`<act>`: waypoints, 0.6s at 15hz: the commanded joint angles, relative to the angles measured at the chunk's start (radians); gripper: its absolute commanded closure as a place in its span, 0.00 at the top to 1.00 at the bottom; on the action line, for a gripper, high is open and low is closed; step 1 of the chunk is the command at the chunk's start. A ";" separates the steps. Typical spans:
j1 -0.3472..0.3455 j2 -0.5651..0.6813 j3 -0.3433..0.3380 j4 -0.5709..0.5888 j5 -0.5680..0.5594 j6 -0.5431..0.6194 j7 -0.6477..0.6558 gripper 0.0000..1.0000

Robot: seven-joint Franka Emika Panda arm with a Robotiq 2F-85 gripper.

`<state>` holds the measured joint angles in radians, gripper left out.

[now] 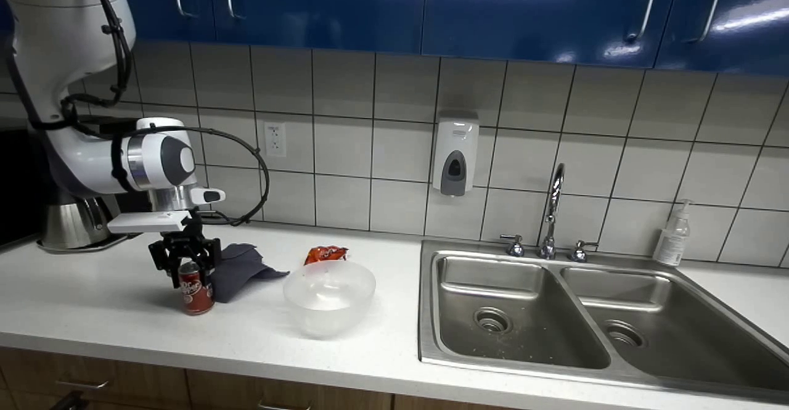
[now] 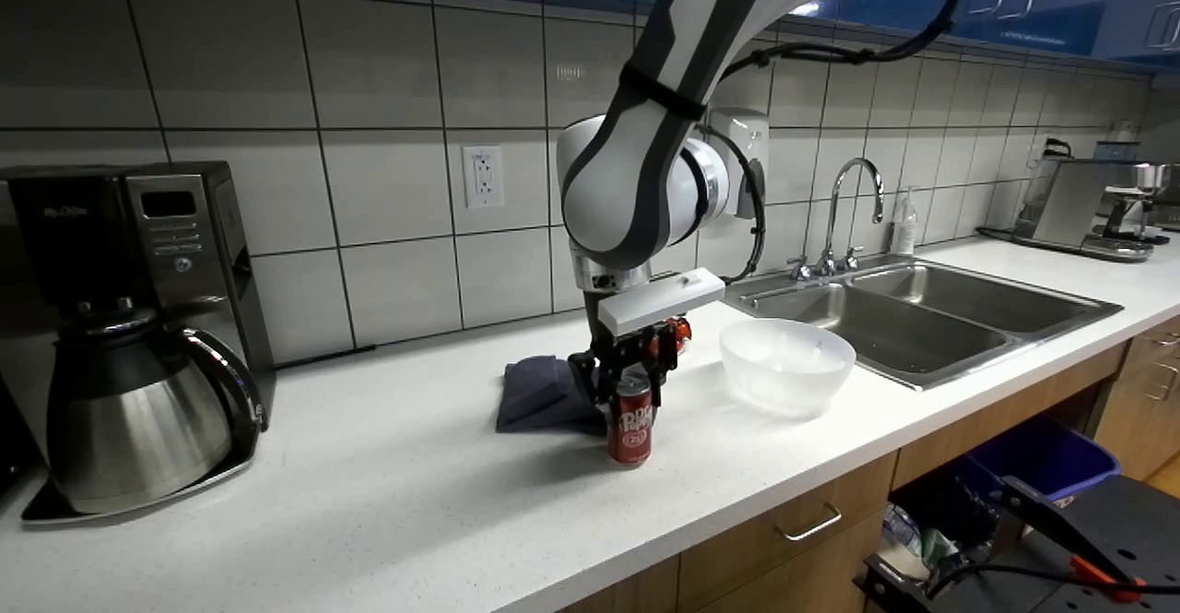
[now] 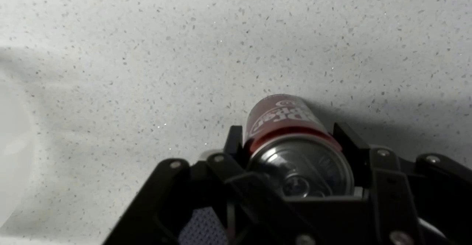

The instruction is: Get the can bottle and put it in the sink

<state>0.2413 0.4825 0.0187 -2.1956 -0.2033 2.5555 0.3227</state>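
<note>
The can bottle, red with light lettering, appears to stand on the white counter in both exterior views. In the wrist view the can bottle shows its silvery top, partly covered by the gripper's body. My gripper points down over the can, also in an exterior view. In the wrist view my gripper has a finger close against each side of the can, with no clear gap. The steel double-basin sink lies well to the right, also in an exterior view.
A translucent bowl stands between the can and the sink. A dark folded cloth lies right behind the can. A red packet lies behind the bowl. A chrome faucet rises behind the sink. A coffee maker stands at the far left.
</note>
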 commanded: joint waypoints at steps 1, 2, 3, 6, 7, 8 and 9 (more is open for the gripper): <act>-0.005 -0.143 -0.002 -0.083 0.023 -0.020 -0.011 0.39; -0.006 -0.185 -0.005 -0.104 0.025 -0.036 -0.003 0.39; -0.015 -0.225 0.002 -0.124 0.037 -0.060 -0.012 0.39; -0.028 -0.349 -0.002 -0.179 0.032 -0.131 0.003 0.39; -0.037 -0.386 -0.001 -0.189 0.029 -0.162 0.004 0.39; -0.045 -0.425 -0.006 -0.201 0.011 -0.196 0.020 0.39; -0.058 -0.458 -0.005 -0.210 0.007 -0.227 0.019 0.39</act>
<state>0.2167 0.1735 0.0113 -2.3382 -0.1808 2.4191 0.3257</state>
